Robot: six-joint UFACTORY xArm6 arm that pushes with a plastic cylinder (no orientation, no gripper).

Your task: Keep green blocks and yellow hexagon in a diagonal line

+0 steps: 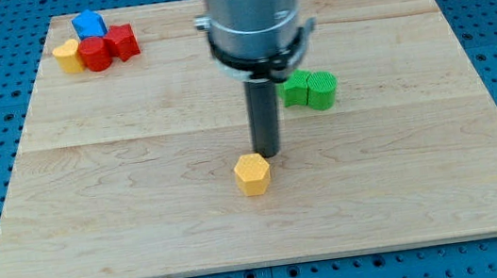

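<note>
A yellow hexagon (253, 174) lies on the wooden board (144, 218), a little below the middle. My tip (269, 153) stands just above and to the right of it, almost touching its upper right edge. Two green blocks sit side by side to the right of the rod: a star-like green block (296, 87), partly hidden by the arm, and a rounded green block (322, 89) touching it.
At the top left corner a cluster lies together: a blue block (89, 26), a yellow block (68, 57), a red rounded block (95, 53) and a red star-like block (122, 42). Blue pegboard surrounds the board.
</note>
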